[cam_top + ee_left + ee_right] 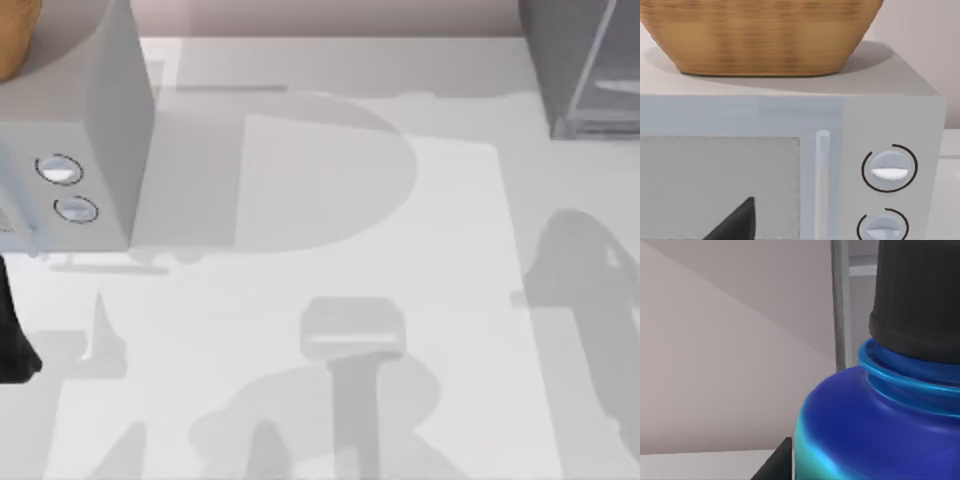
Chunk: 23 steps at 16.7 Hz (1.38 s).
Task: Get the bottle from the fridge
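One small bright blue bottle (880, 430) with a dark black cap sits close before the right wrist camera, unlabelled, out of sight in the top view; grip undeterminable.

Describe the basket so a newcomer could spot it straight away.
Start at the grey box with two round dials at the table's left edge. The basket sits on its flat top. It is tan, woven and flares upward, unlike the plain grey boxes around it.
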Each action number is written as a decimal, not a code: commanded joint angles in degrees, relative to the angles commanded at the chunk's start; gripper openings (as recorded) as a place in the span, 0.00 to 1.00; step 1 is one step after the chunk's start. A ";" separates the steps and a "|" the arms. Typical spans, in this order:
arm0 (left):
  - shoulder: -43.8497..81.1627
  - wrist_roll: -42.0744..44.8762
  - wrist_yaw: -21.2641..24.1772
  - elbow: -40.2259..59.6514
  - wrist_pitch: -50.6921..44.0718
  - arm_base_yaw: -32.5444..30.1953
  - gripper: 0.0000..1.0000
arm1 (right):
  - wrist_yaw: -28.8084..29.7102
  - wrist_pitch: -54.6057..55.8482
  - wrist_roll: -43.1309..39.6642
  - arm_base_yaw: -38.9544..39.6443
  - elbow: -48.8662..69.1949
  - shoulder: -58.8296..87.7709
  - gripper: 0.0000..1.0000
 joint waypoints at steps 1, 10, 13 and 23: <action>0.00 0.00 0.00 0.00 0.00 0.00 1.00 | 3.59 2.79 0.37 3.58 1.78 5.43 0.00; 0.00 0.00 0.00 0.00 0.00 0.00 1.00 | 37.45 28.26 2.24 36.16 18.42 56.48 0.00; 0.00 0.00 0.00 0.00 0.00 0.00 1.00 | 46.97 35.90 1.91 45.03 23.77 69.95 0.00; 0.00 0.00 0.00 0.00 0.00 0.00 1.00 | 58.15 45.40 0.70 55.18 30.71 84.76 0.00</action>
